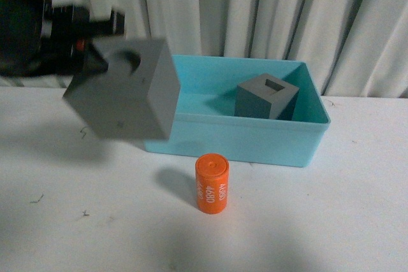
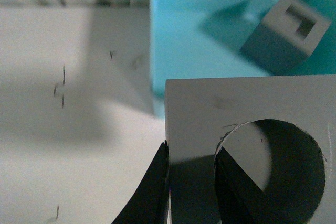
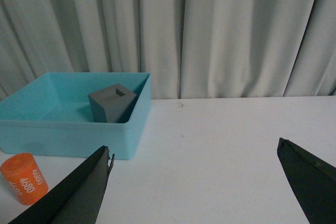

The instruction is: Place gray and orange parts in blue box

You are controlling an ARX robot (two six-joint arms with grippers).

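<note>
Blue box (image 1: 255,143) holds sq-hole cube (image 1: 264,101); L gripper (image 2: 192,153) clamps round-recess cube (image 1: 124,93); R gripper (image 3: 193,148) apart.

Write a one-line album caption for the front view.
Left tool holds a gray cube aloft beside the blue box, which holds a second cube; the orange cylinder stands on the table.

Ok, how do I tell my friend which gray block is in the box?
Find the big light-blue box on the white table. A gray cube sits inside it. Its top has a square hole, unlike the round one in the held cube.
</note>
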